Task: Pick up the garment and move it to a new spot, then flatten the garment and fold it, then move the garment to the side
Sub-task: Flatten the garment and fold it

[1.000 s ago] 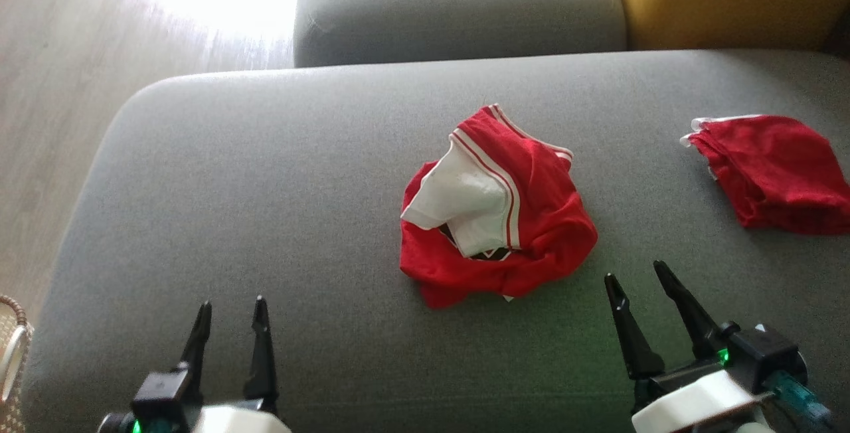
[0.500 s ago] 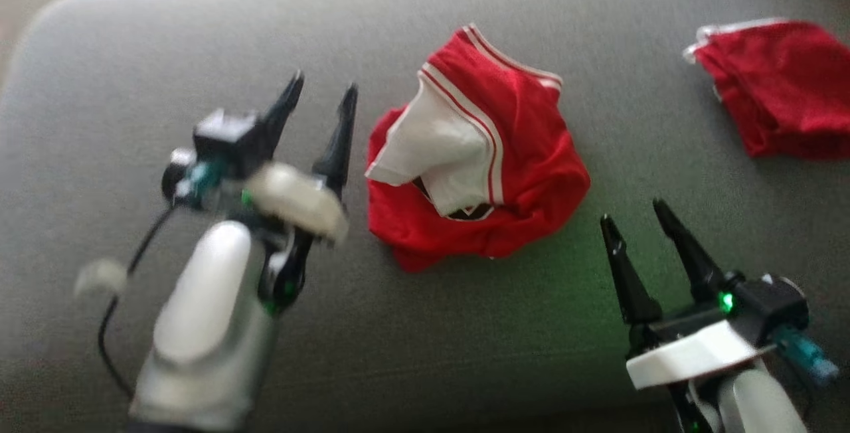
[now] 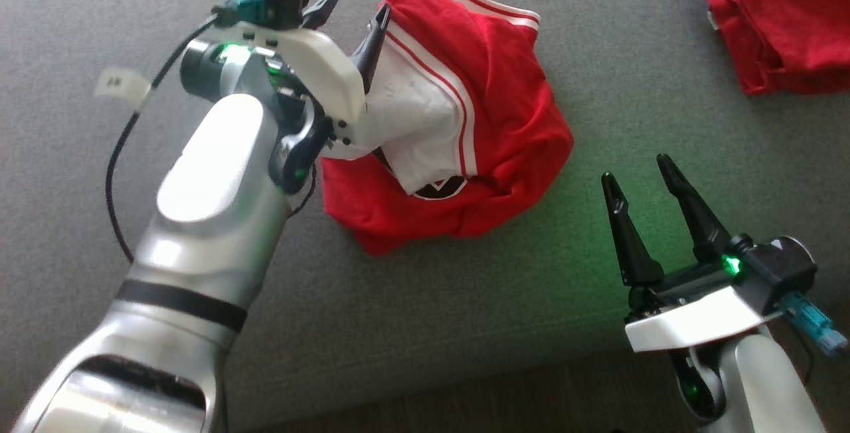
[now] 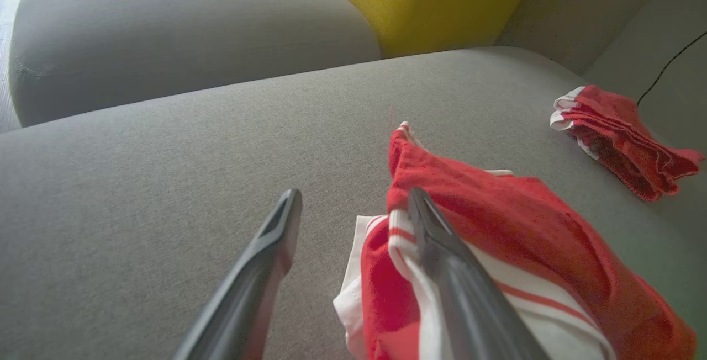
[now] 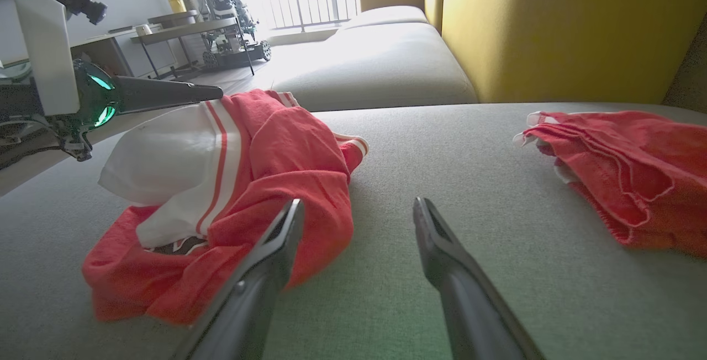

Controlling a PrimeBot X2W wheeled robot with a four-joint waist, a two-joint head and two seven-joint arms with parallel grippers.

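Head view: crumpled garment point(image 3: 505, 107) runs lengthwise from far striped hem toward near-left; left and right jaws spread, empty.

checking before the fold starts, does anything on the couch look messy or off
Yes: the red and white garment in the middle of the grey cushion lies bunched in a heap, white panel turned up, not flat. The other red garment to its right looks folded. Nothing looks spilled or torn.

- Two garments: crumpled red-and-white garment point(image 3: 511, 127) in the middle, folded red garment point(image 3: 783, 28) at far right.
- Two grippers: left gripper point(image 3: 357, 4), right gripper point(image 3: 634, 169).
- Two grey seat cushions: near cushion point(image 4: 138, 194), far cushion point(image 4: 165, 34).
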